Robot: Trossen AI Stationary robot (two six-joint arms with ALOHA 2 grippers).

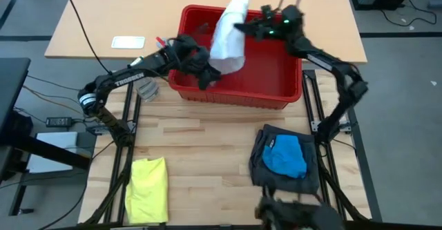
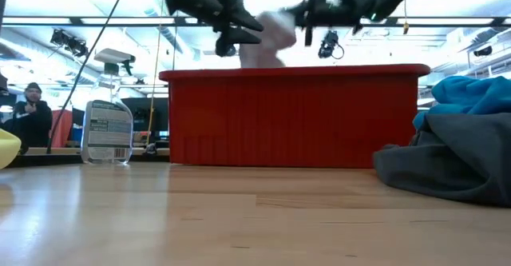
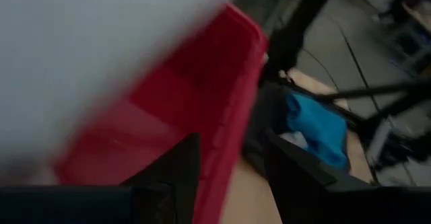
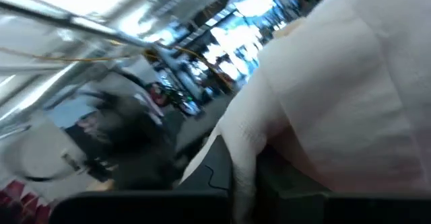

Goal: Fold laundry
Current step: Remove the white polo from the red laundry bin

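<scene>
- High view: right gripper (image 1: 243, 28) is above the red basket (image 1: 286, 92), closed on the top edge of a white garment (image 1: 229, 43) that hangs down into the basket.
- Left gripper (image 1: 206, 70) is at the garment's lower part, above the basket rim; can't tell if it's open or pinching cloth. Left wrist view shows white fabric close up, the red basket, the blue and dark grey clothes beyond, and 2 dark fingers (image 3: 176, 173) with a gap between them.
- Done pile: yellow shirt (image 1: 148, 188) on the near-left of the table, bright blue piece (image 1: 284, 155) lying on the dark grey shorts (image 1: 262, 162) on the near-right.
- Risks, my read:
  - right grip looks like a thin edge pinch; cloth could slip free and drop back into the basket
  - the hanging hem may snag on the basket wall on the way out and drag the basket toward the spray bottle (image 2: 108, 130)
  - arms sit close together, so contact is possible
</scene>
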